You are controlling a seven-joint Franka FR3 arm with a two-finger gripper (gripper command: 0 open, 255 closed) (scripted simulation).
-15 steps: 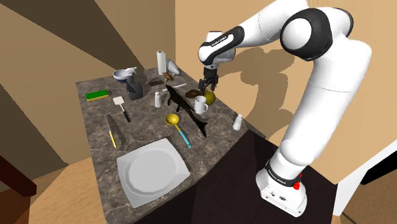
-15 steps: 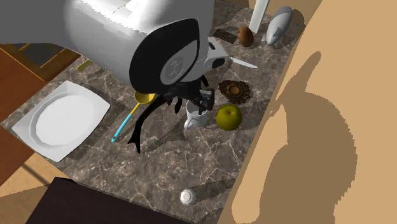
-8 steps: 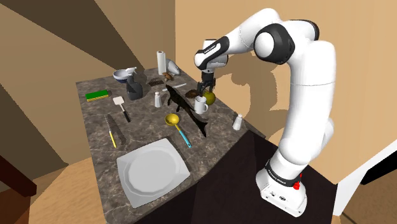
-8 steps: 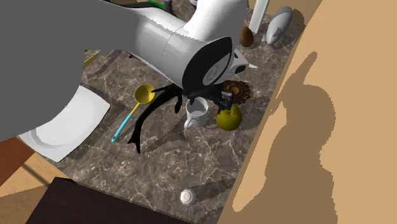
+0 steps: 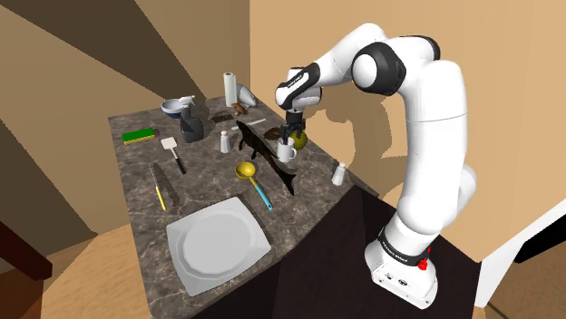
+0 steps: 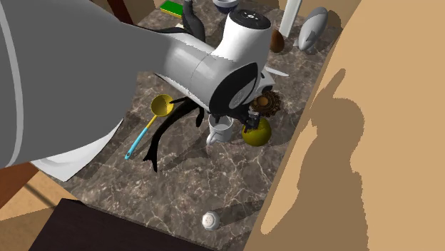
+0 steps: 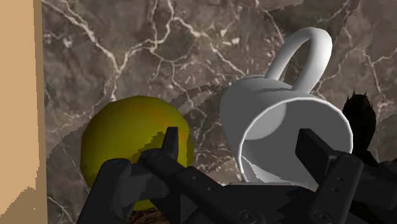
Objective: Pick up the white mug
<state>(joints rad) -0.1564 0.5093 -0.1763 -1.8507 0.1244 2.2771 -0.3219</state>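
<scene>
Dark marbled counter point(image 5: 209, 181) against a tan wall point(image 5: 272, 45). White arm point(image 5: 426, 136) reaches from its stand point(image 5: 404, 272) to the counter's wall-side edge.

Mug point(image 5: 287, 152): white, upright, mouth up, standing on the counter. Yellow-green fruit point(image 5: 300, 139) just beside it on the wall side; the wrist view shows a narrow strip of counter between the two. Black fish-like figure point(image 5: 268, 159) lies close on the mug's other side. In the second exterior view the handle sits at the mug's lower left, away from the fruit.

Gripper point(image 7: 240, 145): fingers spread wide, nothing clasped. It points down, low over the mug. Wrist view: one finger point(image 7: 170, 141) sits over the fruit's mug-side edge. The other is over the mug's mouth, so the fruit-side wall of the mug lies between them. Contact with the rim: cannot tell. The shoulder view puts the gripper just above the mug's rim, with the fruit partly behind it.

Other items on the counter:
- Yellow ladle point(image 5: 246, 169) with a blue handle, near the figure.
- White square plate point(image 5: 218, 243) at the near end, well apart from the mug.
- White shaker point(image 5: 338, 174) near the counter's edge toward the stand.
- Second shaker point(image 5: 224, 141) beyond the figure.
- Green sponge point(image 5: 139, 137) and paper roll point(image 5: 230, 88) at the far end.
- Brown woven piece point(image 6: 265, 104), touching or just beside the fruit in the second exterior view; cannot tell which.
</scene>
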